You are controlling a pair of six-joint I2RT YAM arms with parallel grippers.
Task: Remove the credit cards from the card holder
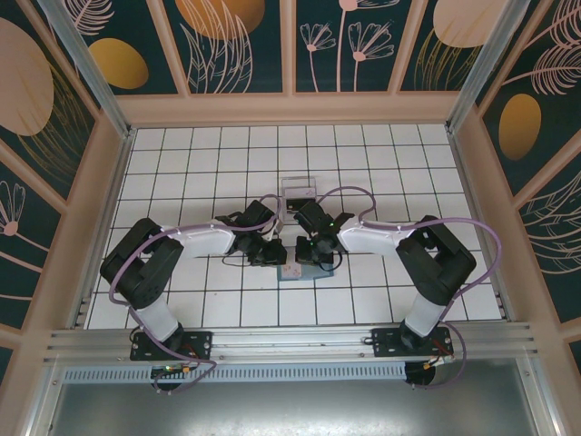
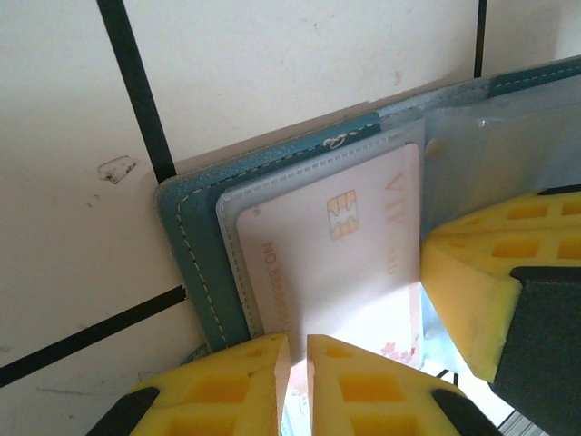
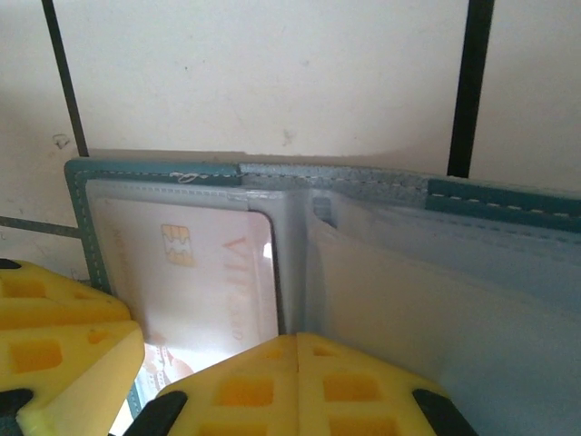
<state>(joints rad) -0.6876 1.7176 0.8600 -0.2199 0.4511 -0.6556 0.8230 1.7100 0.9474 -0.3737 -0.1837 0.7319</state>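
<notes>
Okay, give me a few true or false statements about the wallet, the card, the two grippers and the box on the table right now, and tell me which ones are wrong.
1. The card holder lies open on the tiles. True.
2. The credit card with the gold chip lies loose on the table. False: it sits in a clear sleeve of the card holder.
3. The right gripper is wide open. False: its fingers meet.
4. The left gripper is down at the card holder too. True.
5. The clear box rests on the card holder. False: it stands apart, farther from the arm bases.
</notes>
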